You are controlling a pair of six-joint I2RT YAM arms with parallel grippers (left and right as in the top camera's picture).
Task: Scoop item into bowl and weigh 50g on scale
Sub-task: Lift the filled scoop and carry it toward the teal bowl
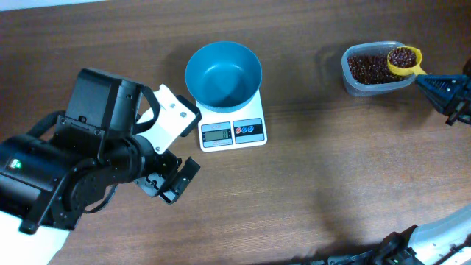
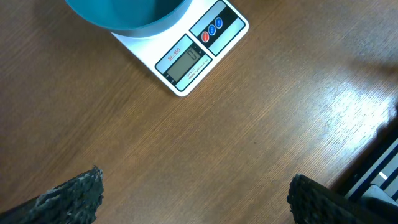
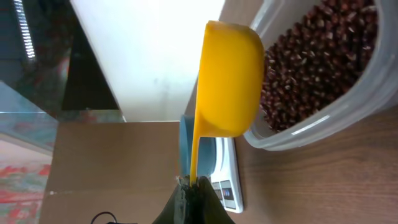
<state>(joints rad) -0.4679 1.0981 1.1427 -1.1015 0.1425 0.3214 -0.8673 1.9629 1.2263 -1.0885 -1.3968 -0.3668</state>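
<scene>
While the right end effector (image 1: pixel 430 81) grips the yellow scoop (image 1: pixel 405 62) of beans (image 1: pixel 401 56) over the upper-right tub (image 1: pixel 372 88), carry it level to the top-centre bowl (image 1: pixel 223 73); left end effector (image 1: pixel 176 184) gapes open.

**A robot lab bench, as far as your cameras show.**

You are looking at a wood-grain table (image 1: pixel 331 169) with a bulky black robot arm (image 1: pixel 73 162) at its left. The kit is laid out as for a trial. A white digital scale (image 1: pixel 232 132) sits under a teal bowl (image 1: pixel 223 73), and at the far right a clear tub (image 1: pixel 353 87) of red-brown beans (image 1: pixel 366 68) has a yellow scoop (image 1: pixel 403 60) over it. Past the table, your right wrist view shows a plain white panel (image 3: pixel 149 56) with something dark beside it, too blurred to name.
</scene>
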